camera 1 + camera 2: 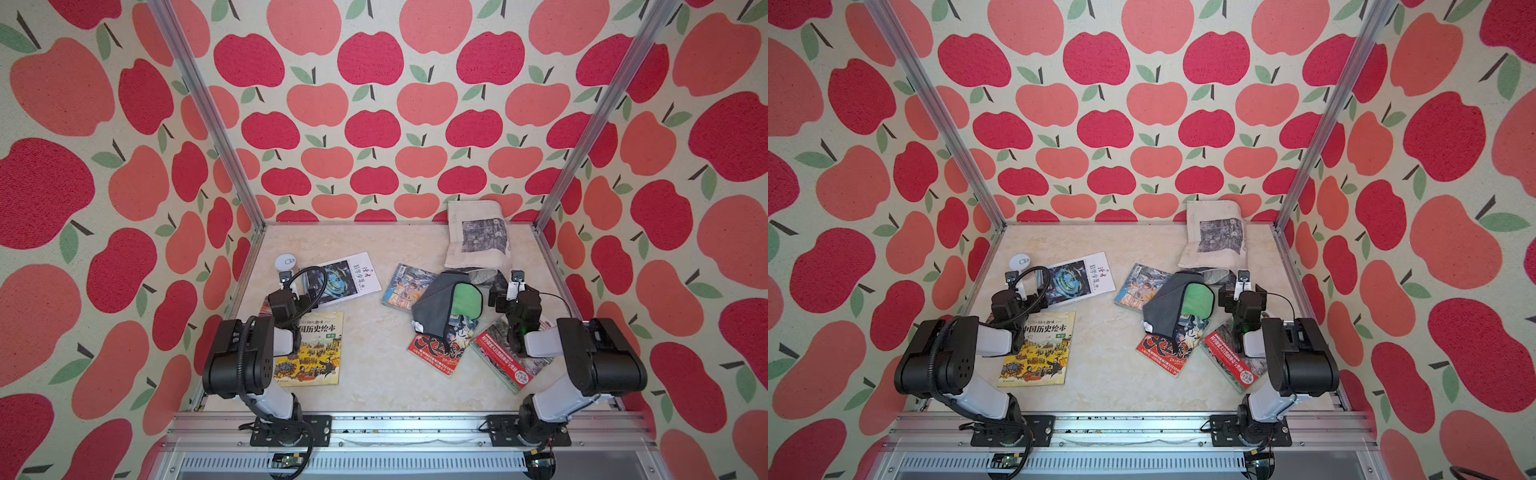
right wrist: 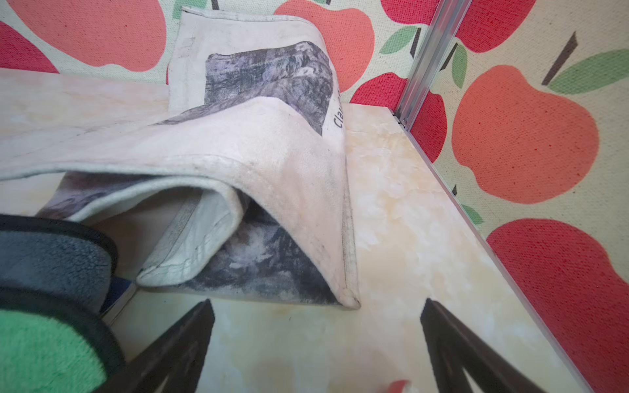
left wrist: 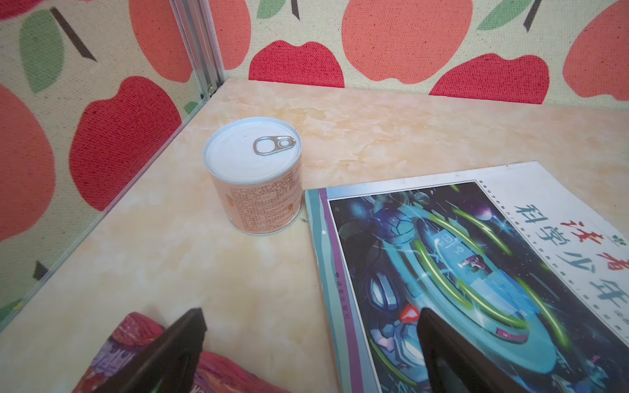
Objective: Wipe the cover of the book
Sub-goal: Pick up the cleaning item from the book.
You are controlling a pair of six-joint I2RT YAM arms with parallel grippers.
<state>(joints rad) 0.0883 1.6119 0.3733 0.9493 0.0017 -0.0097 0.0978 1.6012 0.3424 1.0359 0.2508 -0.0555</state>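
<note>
Marble tabletop [image 1: 374, 345]. Printed canvas bag [image 1: 478, 232], slumped against the back wall. Yellow picture book [image 1: 316, 353] by my left arm; blue-cover magazine [image 1: 345, 278] beyond it. Grey-green cloth [image 1: 449, 303], heaped over the red-titled book [image 1: 436, 353] and its neighbour. Ring-pull can [image 1: 286, 262], upright, just beside the magazine. My left gripper [image 3: 313, 340] and right gripper [image 2: 320, 340]: both spread wide, holding nothing.

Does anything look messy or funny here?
Yes. The grey and green cloth lies crumpled on top of the blue comic book and the red comic book. The canvas bag slumps half folded against the back wall.
</note>
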